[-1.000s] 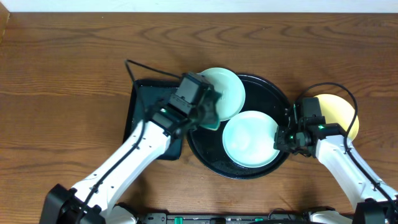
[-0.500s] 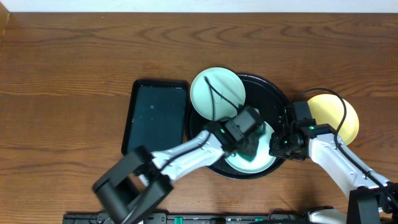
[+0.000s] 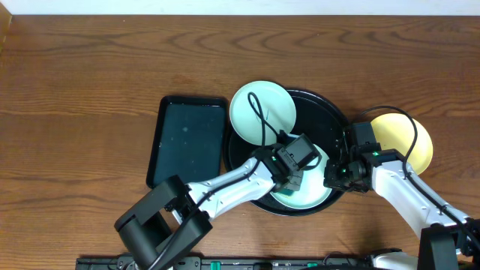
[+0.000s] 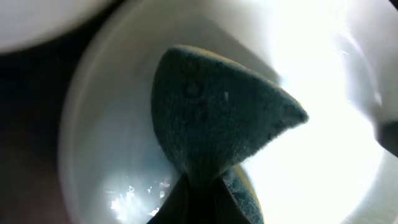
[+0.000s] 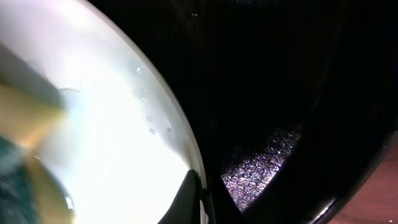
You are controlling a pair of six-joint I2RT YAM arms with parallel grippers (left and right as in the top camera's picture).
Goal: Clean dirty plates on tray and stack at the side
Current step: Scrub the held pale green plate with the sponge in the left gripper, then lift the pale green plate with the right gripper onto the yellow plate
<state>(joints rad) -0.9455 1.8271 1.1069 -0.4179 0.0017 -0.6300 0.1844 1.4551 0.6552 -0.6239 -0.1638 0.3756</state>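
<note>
The round black tray (image 3: 322, 112) holds a pale whitish plate (image 3: 313, 193). My left gripper (image 3: 295, 178) is shut on a dark green sponge with a yellow layer (image 4: 217, 118) and presses it onto that plate (image 4: 112, 155). My right gripper (image 3: 334, 177) is shut on the plate's right rim, and its fingers (image 5: 202, 202) pinch the edge of the plate (image 5: 112, 124) over the tray floor (image 5: 280, 93). A light mint plate (image 3: 262, 111) overlaps the tray's upper left rim. A pale yellow plate (image 3: 409, 135) lies on the table right of the tray.
A smaller rectangular black tray (image 3: 187, 142) lies left of the round tray. The left arm's cable loops over the mint plate. The table (image 3: 90, 90) is brown wood, with bare wood along the back and far left.
My left arm swung from the mint plate at the tray's upper left to the plate in the tray, sponge in hand. The right gripper stayed on that plate's rim.
</note>
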